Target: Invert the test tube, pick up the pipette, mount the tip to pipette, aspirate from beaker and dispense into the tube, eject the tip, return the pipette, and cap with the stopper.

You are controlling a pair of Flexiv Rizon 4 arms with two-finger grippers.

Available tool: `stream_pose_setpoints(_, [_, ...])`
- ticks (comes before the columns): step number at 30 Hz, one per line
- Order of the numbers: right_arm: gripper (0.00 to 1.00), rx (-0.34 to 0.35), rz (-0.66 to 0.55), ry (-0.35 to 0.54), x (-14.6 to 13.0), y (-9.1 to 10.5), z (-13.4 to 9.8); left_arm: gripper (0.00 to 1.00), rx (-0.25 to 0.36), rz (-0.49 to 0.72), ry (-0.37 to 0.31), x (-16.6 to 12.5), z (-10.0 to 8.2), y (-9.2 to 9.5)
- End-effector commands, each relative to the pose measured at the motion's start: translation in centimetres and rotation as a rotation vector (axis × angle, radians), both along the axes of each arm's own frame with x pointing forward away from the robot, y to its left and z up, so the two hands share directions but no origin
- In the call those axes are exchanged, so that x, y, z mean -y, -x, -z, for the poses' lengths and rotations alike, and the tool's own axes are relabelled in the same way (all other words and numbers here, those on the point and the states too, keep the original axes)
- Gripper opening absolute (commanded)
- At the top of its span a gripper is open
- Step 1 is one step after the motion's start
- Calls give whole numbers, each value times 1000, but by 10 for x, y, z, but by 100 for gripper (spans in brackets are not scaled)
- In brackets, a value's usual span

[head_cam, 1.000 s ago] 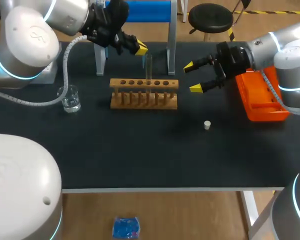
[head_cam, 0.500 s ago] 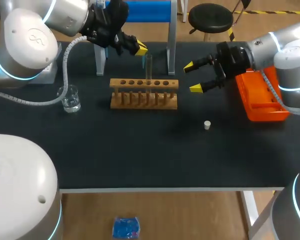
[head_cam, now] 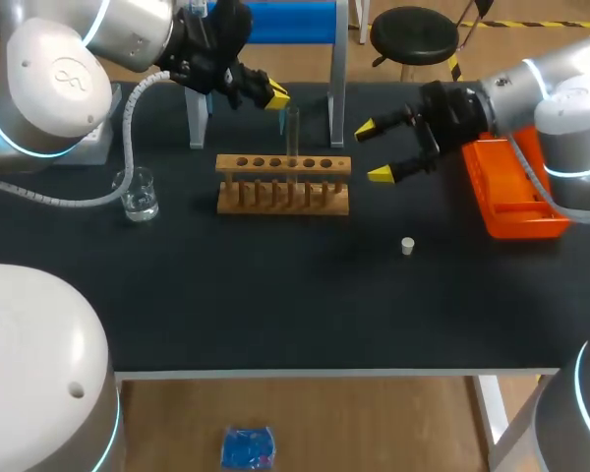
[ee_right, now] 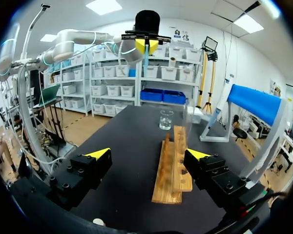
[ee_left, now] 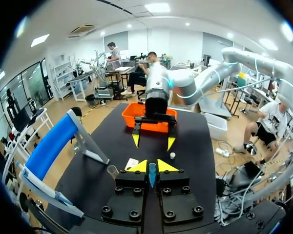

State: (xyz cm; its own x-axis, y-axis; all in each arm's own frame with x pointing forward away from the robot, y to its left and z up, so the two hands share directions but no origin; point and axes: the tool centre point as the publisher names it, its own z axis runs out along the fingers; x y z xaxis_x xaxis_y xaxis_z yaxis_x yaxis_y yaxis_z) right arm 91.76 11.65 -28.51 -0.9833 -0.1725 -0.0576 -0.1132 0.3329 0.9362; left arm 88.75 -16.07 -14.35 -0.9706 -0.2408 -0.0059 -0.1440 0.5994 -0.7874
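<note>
A clear test tube (head_cam: 293, 131) stands upright in the wooden rack (head_cam: 282, 184). My right gripper (head_cam: 372, 150) hangs open just right of the tube, level with its upper part. In the right wrist view the rack (ee_right: 172, 168) and tube (ee_right: 179, 139) lie ahead, between the open fingers of that gripper (ee_right: 148, 153). My left gripper (head_cam: 273, 96) is behind the rack, shut on a slim blue pipette (ee_left: 152, 175) whose shaft points down (ee_right: 145, 57). A glass beaker (head_cam: 139, 194) stands left of the rack. The white stopper (head_cam: 407, 246) lies in front of the rack, to the right.
An orange tip box (head_cam: 516, 192) sits at the right side of the table, under my right arm. A blue and grey stand (head_cam: 199, 113) rises at the back behind the left gripper. The near half of the black table (head_cam: 275, 315) holds only the stopper.
My right gripper has shifted slightly left, closer to the test tube. The left arm and the pipette have not moved.
</note>
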Motion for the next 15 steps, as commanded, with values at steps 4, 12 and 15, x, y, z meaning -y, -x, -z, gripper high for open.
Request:
stream_pose_setpoints(4, [100, -6, 2, -34, -13, 25, -29, 0, -2, 0, -3, 0, -1, 0])
stream_pose_setpoints(12, [100, -44, -37, -117, -32, 47, -54, 0, -2, 0, -3, 0, -1, 0])
stream_pose_setpoints(15, [100, -51, -40, -132, -41, 51, -58, 0, -2, 0, -3, 0, -1, 0])
